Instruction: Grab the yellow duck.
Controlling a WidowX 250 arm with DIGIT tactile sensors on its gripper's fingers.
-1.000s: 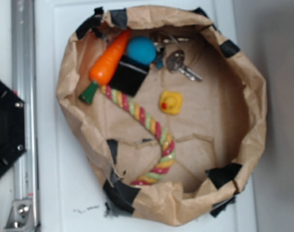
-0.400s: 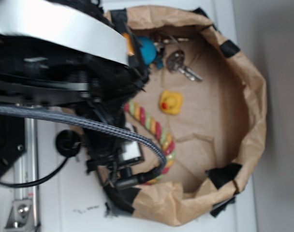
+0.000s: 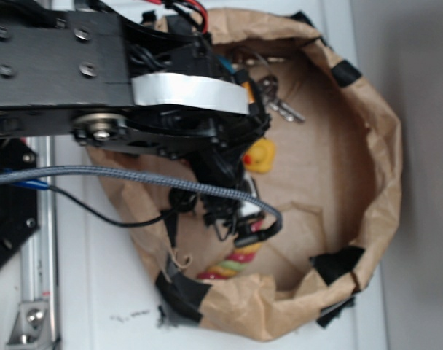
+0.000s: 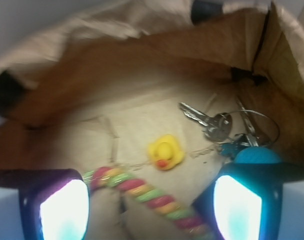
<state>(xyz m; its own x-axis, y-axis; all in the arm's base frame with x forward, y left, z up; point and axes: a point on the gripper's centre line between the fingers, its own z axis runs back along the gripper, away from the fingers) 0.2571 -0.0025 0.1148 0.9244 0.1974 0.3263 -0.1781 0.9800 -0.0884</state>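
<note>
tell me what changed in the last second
The arm swung in from the left over the paper bag, and now covers the carrot, the blue ball and much of the rope. Its hand hangs open short of the yellow duck, holding nothing. The duck, keys and rope lie where they were.

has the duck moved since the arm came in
No. The yellow duck sits at the same spot in the exterior view, just below the keys, now partly covered by the arm.

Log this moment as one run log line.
phase: approach | gripper: open, above rope | yellow duck: untouched on bag floor, ahead of jaws | keys: beside duck
</note>
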